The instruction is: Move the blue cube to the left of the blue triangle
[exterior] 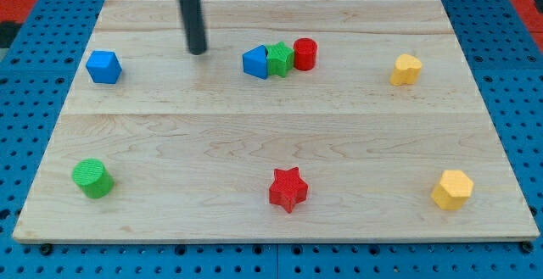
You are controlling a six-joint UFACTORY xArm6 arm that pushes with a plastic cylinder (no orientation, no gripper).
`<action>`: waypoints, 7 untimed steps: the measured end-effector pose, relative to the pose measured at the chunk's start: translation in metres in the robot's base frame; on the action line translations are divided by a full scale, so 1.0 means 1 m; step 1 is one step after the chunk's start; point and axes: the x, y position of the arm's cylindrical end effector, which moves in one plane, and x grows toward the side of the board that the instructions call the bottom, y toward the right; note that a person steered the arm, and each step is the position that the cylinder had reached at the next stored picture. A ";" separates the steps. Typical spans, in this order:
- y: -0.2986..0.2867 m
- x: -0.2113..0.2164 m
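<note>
My tip (198,52) stands between the blue cube (103,67) and the blue triangle (254,63), so the cube lies toward the view's left of it. The rod has no jaws to open or close; I judge the tip must get to the cube's far left side

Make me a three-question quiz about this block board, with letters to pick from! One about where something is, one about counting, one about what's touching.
1. Where is the blue cube?
A. the view's left
B. the view's right
C. the view's bottom

2. How many yellow blocks are there?
A. one
B. two
C. three

3. What does my tip touch?
A. blue triangle
B. blue cube
C. no block

Answers:
1 A: the cube sits far left of the triangle.
2 B: a yellow heart and a yellow hexagon.
3 C: bare wood surrounds the tip, between cube and triangle.
</note>
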 end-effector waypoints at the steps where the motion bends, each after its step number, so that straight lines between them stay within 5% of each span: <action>1: -0.105 0.000; 2: -0.148 0.000; 5: -0.136 0.050; 7: -0.007 0.042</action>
